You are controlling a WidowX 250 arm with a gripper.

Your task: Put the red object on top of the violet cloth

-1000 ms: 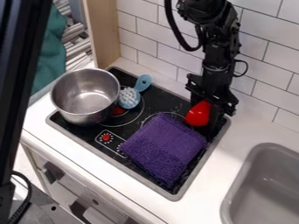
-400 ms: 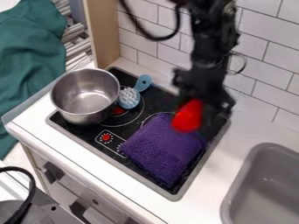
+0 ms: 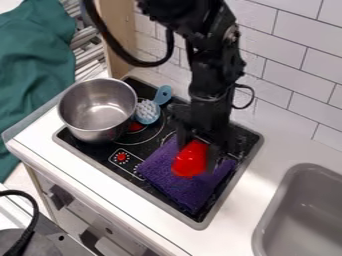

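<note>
And here's the tool [image 3: 196, 155], pinching the red object [image 3: 190, 161] over the upper part of the violet cloth [image 3: 168, 175]; whether it's touching down, I can't tell. Now the danger: let go too high and that rounded shape could tip on the soft pile and roll onto the stove [image 3: 148, 139]. Press too low and the cloth may bunch; snag it on the way up and everything slides. As for writing, the control panel's [image 3: 129, 164] marks are too small to read.
</note>
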